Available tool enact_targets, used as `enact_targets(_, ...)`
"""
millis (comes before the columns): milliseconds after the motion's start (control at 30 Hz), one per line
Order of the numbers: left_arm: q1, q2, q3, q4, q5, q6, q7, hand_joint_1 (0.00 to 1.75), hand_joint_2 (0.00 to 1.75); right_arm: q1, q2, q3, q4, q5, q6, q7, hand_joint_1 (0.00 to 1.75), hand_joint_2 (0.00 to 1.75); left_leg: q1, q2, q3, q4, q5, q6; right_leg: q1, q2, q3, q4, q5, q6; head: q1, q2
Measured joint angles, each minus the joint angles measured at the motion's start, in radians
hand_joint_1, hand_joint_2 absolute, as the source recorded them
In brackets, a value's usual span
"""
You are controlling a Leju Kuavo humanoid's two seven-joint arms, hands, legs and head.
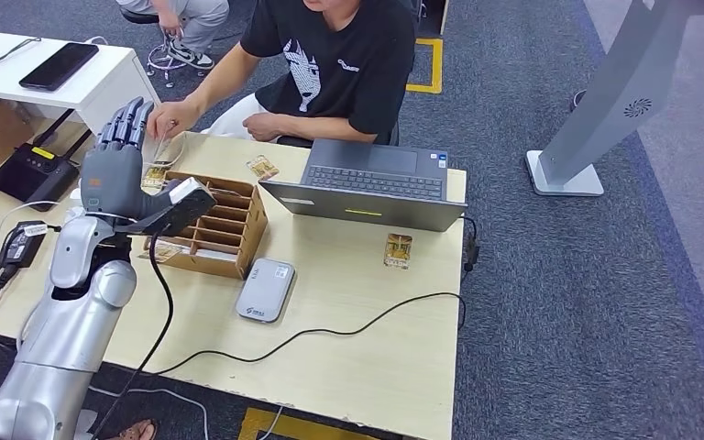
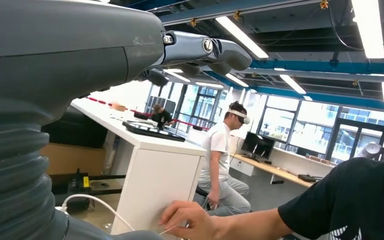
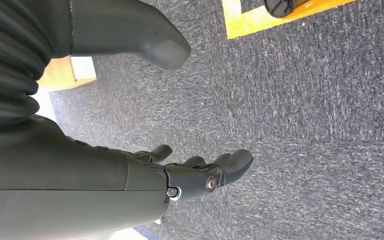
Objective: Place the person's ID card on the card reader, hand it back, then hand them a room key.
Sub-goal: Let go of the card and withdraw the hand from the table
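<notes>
My left hand (image 1: 115, 165) is raised over the table's far left corner, fingers upright and apart, holding nothing. Just beyond its fingertips the seated person's hand (image 1: 172, 119) pinches something thin and pale that hangs down beside my fingers; I cannot tell whether they touch. In the left wrist view that hand (image 2: 190, 220) sits below my fingers (image 2: 205, 50). The grey card reader (image 1: 266, 290) lies flat near the table's middle. A wooden slotted box (image 1: 215, 225) with key cards stands beside my thumb. My right hand (image 3: 190, 175) hangs over grey carpet, fingers apart and empty.
An open laptop (image 1: 367, 183) faces the person. Loose cards lie behind the box (image 1: 262, 167) and by the laptop's front right (image 1: 398, 249). A black cable (image 1: 330, 330) crosses the table. A black device (image 1: 32, 170) and a power brick (image 1: 23, 243) sit at the left.
</notes>
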Motion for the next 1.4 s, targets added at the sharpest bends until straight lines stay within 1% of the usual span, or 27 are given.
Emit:
enact_targets(33,0.013,-0.002,0.005,-0.015,0.001,0.0,-0.001,0.0,0.0,0.0,0.0,0.0,0.0,-0.001,0.0,0.0,0.0,1.75,0.0,0.0,0.0,0.0,0.0,0.0,0.0,0.0,0.0,0.0,0.0,0.0,0.0,0.0)
enact_targets(100,0.037,-0.004,0.014,-0.043,0.011,0.0,-0.015,0.0,0.0,0.0,0.0,0.0,0.0,-0.007,-0.002,-0.006,0.0,1.75,0.0,0.0,0.0,0.0,0.0,0.0,0.0,0.0,0.0,0.0,0.0,0.0,0.0,0.0)
enact_targets(167,0.088,-0.007,0.025,-0.088,0.032,0.008,-0.047,0.0,0.0,0.0,0.0,-0.003,0.0,-0.019,-0.009,-0.016,0.0,1.75,0.0,0.001,0.001,-0.001,0.0,0.0,0.0,0.0,0.001,0.0,0.0,0.0,0.0,0.0)
enact_targets(233,0.184,-0.012,0.039,-0.163,0.067,0.033,-0.091,0.0,0.0,0.0,0.0,-0.009,0.0,-0.035,-0.022,-0.021,0.0,1.75,-0.001,0.003,0.002,-0.002,-0.002,-0.001,-0.001,0.003,0.001,0.0,-0.001,-0.001,0.0,0.0)
enact_targets(300,0.317,-0.018,0.062,-0.256,0.122,0.072,-0.139,0.0,0.0,0.002,0.001,-0.021,0.0,-0.052,-0.039,-0.02,0.0,1.75,-0.001,0.007,0.004,-0.002,-0.005,-0.003,-0.001,0.007,0.002,0.0,-0.002,-0.001,0.0,0.0)
enact_targets(367,0.463,-0.03,0.104,-0.347,0.199,0.115,-0.191,0.0,0.87,0.005,0.002,-0.035,0.0,-0.067,-0.061,-0.016,0.0,1.75,-0.001,0.009,0.005,-0.002,-0.007,-0.003,-0.001,0.01,0.002,0.0,-0.004,-0.001,0.0,0.0)
enact_targets(433,0.586,-0.054,0.169,-0.418,0.282,0.141,-0.246,0.0,1.75,0.01,0.003,-0.049,0.0,-0.078,-0.081,-0.013,0.0,1.75,-0.001,0.008,0.005,-0.002,-0.009,-0.003,-0.001,0.01,0.002,0.0,-0.007,-0.001,0.0,0.0)
enact_targets(500,0.675,-0.093,0.254,-0.467,0.361,0.131,-0.308,0.0,1.75,0.013,0.003,-0.062,0.0,-0.087,-0.093,-0.015,0.0,1.75,0.0,0.007,0.005,-0.002,-0.01,-0.003,-0.001,0.008,0.003,0.0,-0.009,-0.001,0.0,0.0)
enact_targets(567,0.744,-0.145,0.359,-0.506,0.426,0.094,-0.371,0.0,1.75,0.014,0.003,-0.073,0.0,-0.094,-0.101,-0.023,0.0,1.75,0.0,0.006,0.006,-0.002,-0.011,-0.004,-0.001,0.007,0.003,0.0,-0.01,-0.002,0.0,0.0)
enact_targets(667,0.808,-0.215,0.504,-0.542,0.467,0.046,-0.419,0.0,1.75,0.014,0.004,-0.085,0.0,-0.101,-0.106,-0.032,0.0,1.75,0.0,0.005,0.006,-0.002,-0.011,-0.004,0.0,0.005,0.004,0.0,-0.011,-0.003,0.0,0.0)
enact_targets(767,0.83,-0.274,0.61,-0.558,0.498,-0.011,-0.431,0.0,1.75,0.012,0.004,-0.096,0.0,-0.109,-0.11,-0.046,0.0,1.75,0.0,0.003,0.006,-0.003,-0.011,-0.004,0.0,0.003,0.005,0.0,-0.011,-0.003,0.0,0.0)
enact_targets(833,0.829,-0.326,0.696,-0.559,0.519,-0.063,-0.452,0.0,1.75,0.01,0.005,-0.102,0.0,-0.114,-0.112,-0.058,0.0,1.75,0.0,0.003,0.007,-0.003,-0.011,-0.004,0.0,0.003,0.006,0.0,-0.011,-0.003,0.0,0.0)
enact_targets(933,0.802,-0.396,0.873,-0.538,0.515,-0.117,-0.491,0.0,1.75,0.009,0.006,-0.105,0.0,-0.114,-0.119,-0.067,0.0,1.75,0.0,0.003,0.008,-0.003,-0.011,-0.004,0.0,0.003,0.006,0.0,-0.011,-0.003,0.0,0.0)
enact_targets(1000,0.764,-0.423,1.012,-0.475,0.498,-0.161,-0.492,0.0,1.75,0.009,0.008,-0.106,0.0,-0.109,-0.123,-0.067,0.0,1.75,0.0,0.003,0.008,-0.003,-0.011,-0.004,0.0,0.003,0.007,0.0,-0.011,-0.003,0.0,0.0)
enact_targets(1033,0.742,-0.428,1.08,-0.423,0.484,-0.176,-0.485,0.0,1.75,0.009,0.009,-0.106,0.0,-0.104,-0.124,-0.067,0.0,1.75,0.0,0.003,0.008,-0.003,-0.012,-0.004,0.0,0.003,0.007,0.0,-0.011,-0.003,0.0,0.0)
enact_targets(1067,0.714,-0.426,1.151,-0.349,0.463,-0.167,-0.476,0.0,1.75,0.009,0.01,-0.106,0.0,-0.098,-0.124,-0.067,0.0,1.75,0.0,0.003,0.009,-0.004,-0.012,-0.004,0.0,0.003,0.007,0.0,-0.011,-0.003,0.0,0.0)
enact_targets(1100,0.687,-0.42,1.218,-0.26,0.437,-0.132,-0.467,0.0,1.75,0.009,0.011,-0.106,0.0,-0.091,-0.124,-0.067,0.0,1.75,0.0,0.004,0.01,-0.004,-0.012,-0.005,0.0,0.003,0.007,0.0,-0.011,-0.003,0.0,0.0)
enact_targets(1133,0.659,-0.407,1.28,-0.152,0.414,-0.074,-0.447,0.0,1.75,0.008,0.012,-0.106,0.0,-0.083,-0.123,-0.068,0.0,1.75,0.0,0.004,0.011,-0.005,-0.012,-0.005,0.0,0.003,0.008,0.0,-0.011,-0.003,0.0,0.0)
enact_targets(1200,0.608,-0.37,1.39,0.104,0.37,0.065,-0.357,0.0,1.75,0.006,0.012,-0.104,0.0,-0.063,-0.122,-0.072,0.0,1.75,0.0,0.004,0.012,-0.005,-0.012,-0.005,0.0,0.003,0.008,0.0,-0.012,-0.004,-0.001,0.0)
enact_targets(1267,0.574,-0.338,1.463,0.334,0.321,0.177,-0.243,0.0,1.75,0.004,0.012,-0.099,0.0,-0.042,-0.122,-0.07,0.0,1.75,0.0,0.003,0.013,-0.005,-0.012,-0.005,-0.001,0.002,0.009,0.0,-0.012,-0.004,-0.003,0.0)
enact_targets(1300,0.564,-0.33,1.484,0.425,0.298,0.212,-0.205,0.0,1.75,0.002,0.012,-0.097,0.0,-0.034,-0.122,-0.067,0.0,1.75,0.0,0.002,0.013,-0.005,-0.012,-0.005,0.0,0.001,0.009,0.0,-0.012,-0.004,-0.003,0.0)
enact_targets(1400,0.542,-0.315,1.516,0.62,0.268,0.241,-0.165,0.0,1.75,-0.002,0.012,-0.093,0.0,-0.026,-0.123,-0.062,0.0,1.75,0.0,-0.002,0.012,-0.005,-0.012,-0.005,0.0,-0.002,0.011,-0.001,-0.014,-0.004,-0.001,0.0)
